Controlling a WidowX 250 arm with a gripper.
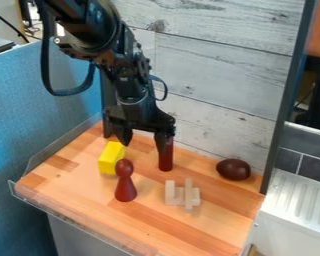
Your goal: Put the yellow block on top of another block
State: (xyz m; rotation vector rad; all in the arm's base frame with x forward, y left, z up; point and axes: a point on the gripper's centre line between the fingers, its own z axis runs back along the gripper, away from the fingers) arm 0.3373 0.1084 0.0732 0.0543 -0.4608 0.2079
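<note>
Hanging near yellow block [110,159], gripper [144,142] spread

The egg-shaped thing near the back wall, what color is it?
Dark reddish brown; the egg-shaped thing shows best in the camera view.

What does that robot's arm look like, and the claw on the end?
The arm is mostly black, made of chunky jointed sections, with a thick black cable looping out beside it. The claw is black too, with two tapering fingers.
</note>
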